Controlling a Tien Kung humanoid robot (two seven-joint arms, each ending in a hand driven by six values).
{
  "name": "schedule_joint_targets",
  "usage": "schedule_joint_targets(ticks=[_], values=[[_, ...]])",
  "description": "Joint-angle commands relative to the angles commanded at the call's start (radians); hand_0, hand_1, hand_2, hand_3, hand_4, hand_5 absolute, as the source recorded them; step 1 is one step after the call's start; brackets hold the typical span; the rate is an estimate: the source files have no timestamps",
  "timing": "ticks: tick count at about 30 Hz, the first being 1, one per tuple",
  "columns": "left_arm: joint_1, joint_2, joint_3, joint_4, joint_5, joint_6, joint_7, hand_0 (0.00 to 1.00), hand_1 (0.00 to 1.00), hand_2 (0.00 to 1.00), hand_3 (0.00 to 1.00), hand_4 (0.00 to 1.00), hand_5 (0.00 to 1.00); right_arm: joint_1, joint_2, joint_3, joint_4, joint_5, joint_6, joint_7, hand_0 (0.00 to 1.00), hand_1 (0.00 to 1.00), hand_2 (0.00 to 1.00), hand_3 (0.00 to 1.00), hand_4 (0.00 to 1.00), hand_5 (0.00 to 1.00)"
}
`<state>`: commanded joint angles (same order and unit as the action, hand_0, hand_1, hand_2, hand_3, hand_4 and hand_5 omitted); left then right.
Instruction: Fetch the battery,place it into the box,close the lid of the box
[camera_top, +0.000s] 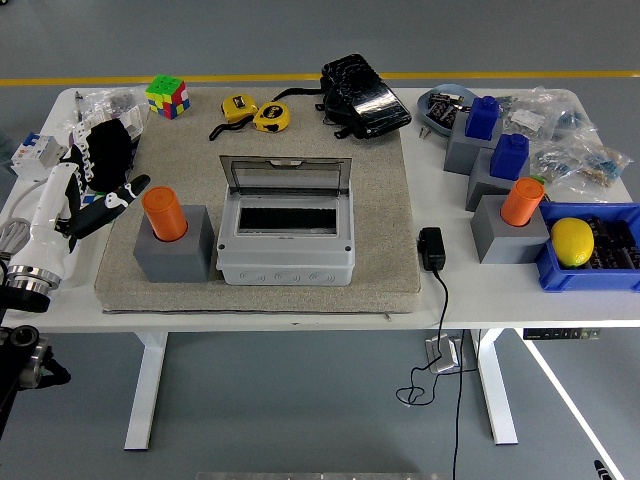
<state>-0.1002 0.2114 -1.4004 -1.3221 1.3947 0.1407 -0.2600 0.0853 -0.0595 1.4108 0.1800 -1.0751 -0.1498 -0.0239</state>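
We see the orange battery (164, 213) upright in its gray holder (174, 244), just right of our left hand (100, 185), whose fingers seem loosely spread, holding nothing. The box (285, 233) stands open alongside on the mat (380, 215).

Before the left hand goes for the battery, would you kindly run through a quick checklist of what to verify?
1. Box lid raised: ok.
2. Box opening free of things: ok, it looks dark and empty.
3. Orange battery upright in its grey holder left of the box: ok.
4. Left hand empty, fingers relaxed: ok.
5. Path from left hand to battery unobstructed: ok, the hand sits just left of it.
6. Right hand ready: cannot tell, not in view.
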Motion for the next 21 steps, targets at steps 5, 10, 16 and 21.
schedule_joint_targets(ticks=[5, 10, 16, 21], values=[[-0.004, -0.019, 0.023, 0.027, -0.014, 0.003, -0.014, 0.923, 0.998, 0.998, 0.998, 0.998, 0.335, 0.001, 0.002, -0.003, 0.000, 0.003, 0.001, 0.002, 0.808, 0.767, 0.751, 0.792, 0.998, 0.998], [-0.010, -0.036, 0.036, 0.046, -0.038, 0.019, -0.038, 0.863, 0.977, 0.998, 0.998, 0.998, 0.288, 0.001, 0.001, 0.001, 0.000, 0.000, 0.000, 0.000, 0.809, 0.767, 0.751, 0.792, 0.998, 0.998], [-0.021, -0.054, 0.055, 0.070, -0.066, 0.039, -0.060, 0.801, 0.897, 0.860, 0.878, 0.998, 0.282, 0.000, 0.001, 0.004, 0.000, -0.004, 0.000, 0.000, 0.808, 0.768, 0.751, 0.792, 0.998, 0.998], [-0.031, -0.068, 0.066, 0.100, -0.081, 0.042, -0.070, 0.811, 0.887, 0.823, 0.845, 0.998, 0.312, 0.003, 0.003, 0.000, 0.000, -0.001, 0.001, 0.002, 0.809, 0.769, 0.751, 0.792, 0.998, 0.998]])
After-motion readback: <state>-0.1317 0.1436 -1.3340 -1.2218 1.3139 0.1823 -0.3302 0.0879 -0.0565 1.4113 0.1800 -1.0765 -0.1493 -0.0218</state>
